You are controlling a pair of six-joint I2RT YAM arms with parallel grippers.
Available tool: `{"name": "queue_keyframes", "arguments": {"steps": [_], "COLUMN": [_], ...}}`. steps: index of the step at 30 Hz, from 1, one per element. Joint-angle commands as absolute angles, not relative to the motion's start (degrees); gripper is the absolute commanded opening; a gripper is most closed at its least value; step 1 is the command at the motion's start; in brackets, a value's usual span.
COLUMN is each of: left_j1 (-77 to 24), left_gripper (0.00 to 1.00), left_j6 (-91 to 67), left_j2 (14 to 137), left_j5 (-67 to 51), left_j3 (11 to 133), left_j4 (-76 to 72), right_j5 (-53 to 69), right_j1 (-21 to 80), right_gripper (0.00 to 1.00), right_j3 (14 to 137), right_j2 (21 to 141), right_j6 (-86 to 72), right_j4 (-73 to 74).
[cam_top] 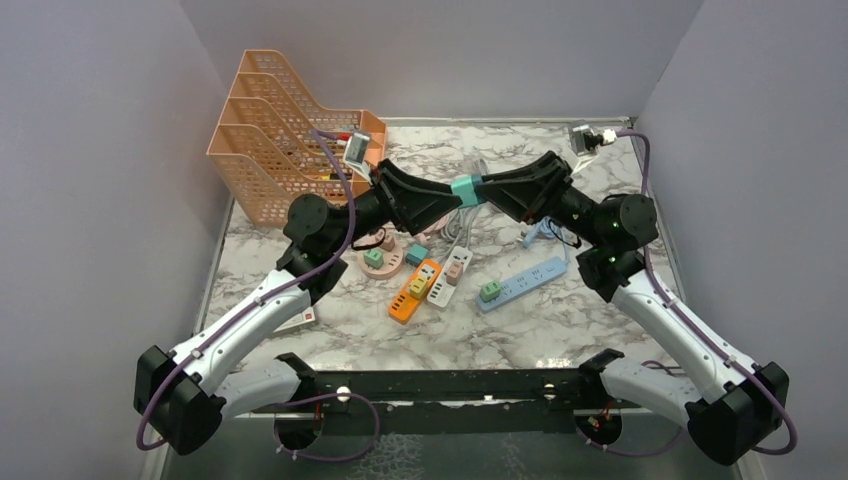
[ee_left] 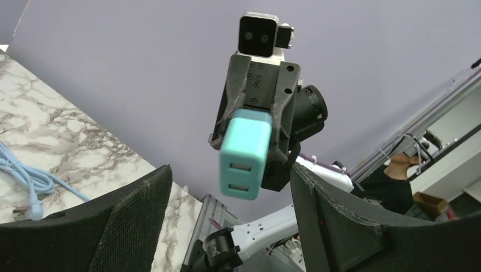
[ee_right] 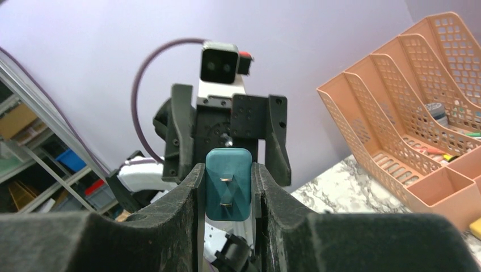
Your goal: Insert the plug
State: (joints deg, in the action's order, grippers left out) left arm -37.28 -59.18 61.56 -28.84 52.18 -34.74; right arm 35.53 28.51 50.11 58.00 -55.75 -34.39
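A teal plug adapter [cam_top: 466, 190] hangs in mid-air between my two grippers, above the middle of the table. My right gripper [cam_top: 484, 192] is shut on it. In the right wrist view the plug [ee_right: 228, 195] sits between the fingers of the right gripper [ee_right: 228, 170], its two metal prongs facing the camera. My left gripper [cam_top: 447, 197] is open, just left of the plug. In the left wrist view the plug [ee_left: 244, 153] shows two USB ports, ahead of the spread left gripper [ee_left: 230, 218] and apart from it.
Power strips lie below on the marble table: orange [cam_top: 414, 290], white [cam_top: 452, 275], blue [cam_top: 522, 283], and a round pink one [cam_top: 380, 262], some with small plugs in them. An orange file rack [cam_top: 285, 140] stands at the back left. A light blue cable [ee_left: 28, 178] lies on the table.
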Motion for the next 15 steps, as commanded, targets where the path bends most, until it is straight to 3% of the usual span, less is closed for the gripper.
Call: {"name": "queue_keyframes", "arguments": {"steps": [1, 11, 15], "left_j1": [-38.28, -40.69, -41.67], "left_gripper": [0.78, 0.72, 0.64], "left_j6": [-63.53, -67.3, -67.29], "left_j2": [59.9, 62.52, 64.14], "left_j5": [-22.73, -19.19, -20.06], "left_j3": [49.13, 47.78, 48.92], "left_j4": [-40.85, -48.33, -51.11], "right_j5": [30.22, 29.29, 28.06], "right_j1": [28.83, 28.83, 28.81], "right_gripper": [0.17, 0.17, 0.17], "right_j3": [48.92, 48.25, 47.94], "right_j2": [57.82, 60.1, 59.9], "right_j6": [-59.6, -61.3, -61.15], "right_j4": [-41.33, -45.03, -44.13]}}
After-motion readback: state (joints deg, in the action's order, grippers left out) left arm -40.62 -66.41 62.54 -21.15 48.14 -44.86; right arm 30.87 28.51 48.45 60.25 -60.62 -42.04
